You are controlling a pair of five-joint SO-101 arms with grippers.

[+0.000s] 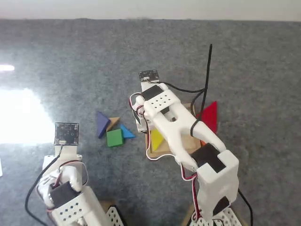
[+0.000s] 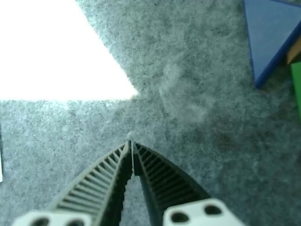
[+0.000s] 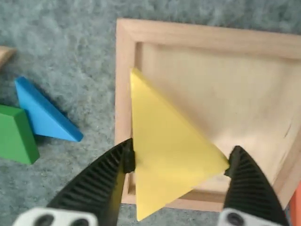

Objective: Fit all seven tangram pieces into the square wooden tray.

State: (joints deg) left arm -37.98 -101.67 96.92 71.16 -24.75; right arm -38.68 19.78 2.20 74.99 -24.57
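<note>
**Right tool releases yellow triangle over tray; left tool closed, idle**

High view: the wooden tray (image 1: 162, 150) sits on the grey worktop (image 1: 70, 61), near centre, mostly covered by the right arm (image 1: 174, 122). The yellow triangle (image 1: 156, 139) is at the tray's left side, under that arm. The red triangle (image 1: 210, 116) lies at the tray's right edge. An orange piece (image 1: 203, 142) peeks out by the arm, near right of the tray. Left of the tray is a loose cluster: dark blue triangle (image 1: 102, 123), tan piece (image 1: 113, 123), light blue triangle (image 1: 127, 132), green square (image 1: 114, 137). The left arm (image 1: 66, 188) is at the near left, well apart from the pieces.

Left wrist view: the left tool (image 2: 131, 146) has its fingers pressed together, holding nothing, over bare worktop. The dark blue triangle and a sliver of the green square are at the frame edge.

Right wrist view: the right tool (image 3: 180, 162) releases the yellow triangle from between both fingers. The triangle is tilted, partly inside the tray, with one corner overlapping the rim. The light blue triangle and green square lie outside the tray, on the worktop.
</note>
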